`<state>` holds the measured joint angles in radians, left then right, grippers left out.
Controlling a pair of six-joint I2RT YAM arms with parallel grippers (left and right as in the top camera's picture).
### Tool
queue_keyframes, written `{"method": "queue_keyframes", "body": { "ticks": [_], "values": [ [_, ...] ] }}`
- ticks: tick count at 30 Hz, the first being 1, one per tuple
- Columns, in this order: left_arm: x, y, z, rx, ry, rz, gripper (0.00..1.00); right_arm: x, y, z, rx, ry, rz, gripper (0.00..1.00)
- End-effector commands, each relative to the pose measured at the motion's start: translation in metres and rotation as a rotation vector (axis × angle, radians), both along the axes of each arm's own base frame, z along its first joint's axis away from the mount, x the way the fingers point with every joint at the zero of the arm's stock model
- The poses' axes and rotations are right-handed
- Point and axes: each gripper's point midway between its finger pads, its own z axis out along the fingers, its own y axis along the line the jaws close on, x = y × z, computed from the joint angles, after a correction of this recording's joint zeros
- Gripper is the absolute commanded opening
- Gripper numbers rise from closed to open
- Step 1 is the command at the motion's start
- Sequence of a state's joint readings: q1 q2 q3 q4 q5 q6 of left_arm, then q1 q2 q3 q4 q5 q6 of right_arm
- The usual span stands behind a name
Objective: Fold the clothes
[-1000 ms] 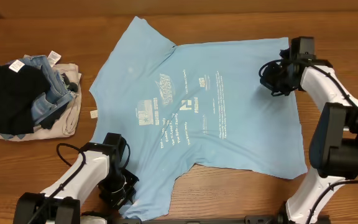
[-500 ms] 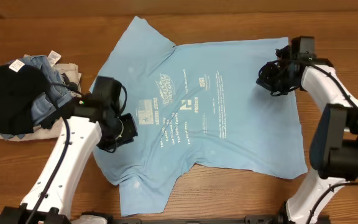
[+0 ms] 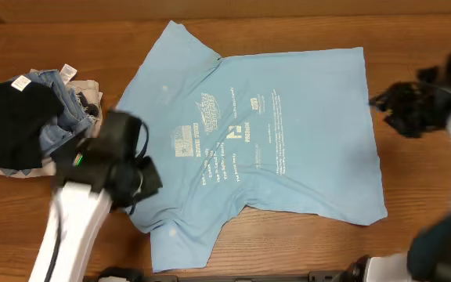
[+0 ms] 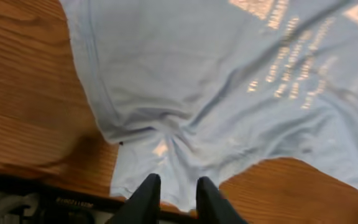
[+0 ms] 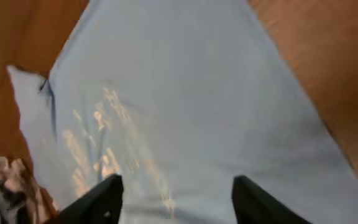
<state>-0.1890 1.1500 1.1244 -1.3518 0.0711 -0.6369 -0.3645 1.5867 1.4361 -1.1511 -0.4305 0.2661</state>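
Note:
The clothes (image 3: 288, 125) are a light-blue T-shirt with white print, spread flat on the wooden table with its hem to the right and a sleeve at the near left. My left gripper (image 3: 143, 178) hovers, blurred, over the shirt's left edge. In the left wrist view it (image 4: 178, 190) is open by a narrow gap above the sleeve cloth (image 4: 166, 81), with nothing between its fingers. My right gripper (image 3: 382, 103) hangs just off the shirt's right edge. In the right wrist view its jaws (image 5: 176, 186) stand wide open above the cloth (image 5: 185, 81), holding nothing.
A pile of other garments (image 3: 37, 117), black, denim and beige, lies at the table's left edge, close to my left arm. Bare wood (image 3: 429, 204) shows to the right of the shirt and along the near edge.
My left gripper has opened a little and has swung from the near sleeve up to the shirt's left edge. My right gripper has opened, lifted off the cloth inside the shirt's right edge, and drawn back right.

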Motion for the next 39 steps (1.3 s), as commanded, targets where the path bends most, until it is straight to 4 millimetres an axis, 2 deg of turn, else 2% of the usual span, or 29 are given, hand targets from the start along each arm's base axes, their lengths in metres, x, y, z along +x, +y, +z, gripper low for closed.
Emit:
{"method": "queue_keyframes", "body": {
  "ticks": [1,3,4,8,9,15,19,24,29,33,36,38,39],
  "values": [
    [-0.039,0.002,-0.001,-0.033,-0.012,0.130,0.47,-0.033,0.005,0.031,-0.041,0.008,-0.036,0.68],
    [-0.060,-0.001,-0.022,-0.075,0.059,0.196,0.49,-0.049,0.006,0.024,-0.046,0.077,-0.042,0.70],
    [-0.073,-0.001,-0.039,-0.083,0.119,0.236,0.50,-0.055,0.010,0.018,-0.030,0.110,-0.039,0.71],
    [-0.108,-0.006,-0.090,-0.104,0.307,0.343,0.50,-0.061,0.013,0.005,-0.017,0.137,-0.026,0.71],
    [-0.124,-0.004,-0.114,-0.085,0.372,0.379,0.49,-0.059,0.012,0.005,-0.020,0.130,-0.026,0.71],
    [-0.151,0.014,-0.141,0.027,0.455,0.418,0.47,-0.055,0.011,0.006,-0.027,0.110,-0.023,0.71],
    [-0.149,0.022,-0.153,0.076,0.446,0.431,0.48,-0.053,0.010,0.007,-0.030,0.101,-0.024,0.71],
    [-0.115,0.014,-0.168,0.031,0.356,0.411,0.53,-0.052,0.012,0.008,-0.024,0.090,-0.004,0.71],
    [-0.120,0.015,-0.174,0.059,0.413,0.447,0.57,-0.049,0.020,0.012,0.014,0.063,0.032,0.71],
    [-0.118,0.012,-0.177,0.047,0.428,0.445,0.57,-0.047,0.021,0.013,0.020,0.049,0.035,0.71],
    [-0.111,0.006,-0.181,0.013,0.415,0.386,0.40,-0.046,0.022,0.014,0.025,0.042,0.040,0.71],
    [-0.104,0.001,-0.183,-0.014,0.395,0.337,0.32,-0.046,0.022,0.014,0.027,0.041,0.041,0.71],
    [-0.103,-0.002,-0.182,-0.034,0.389,0.297,0.22,-0.046,0.022,0.014,0.027,0.041,0.041,0.71]
  ]
}}
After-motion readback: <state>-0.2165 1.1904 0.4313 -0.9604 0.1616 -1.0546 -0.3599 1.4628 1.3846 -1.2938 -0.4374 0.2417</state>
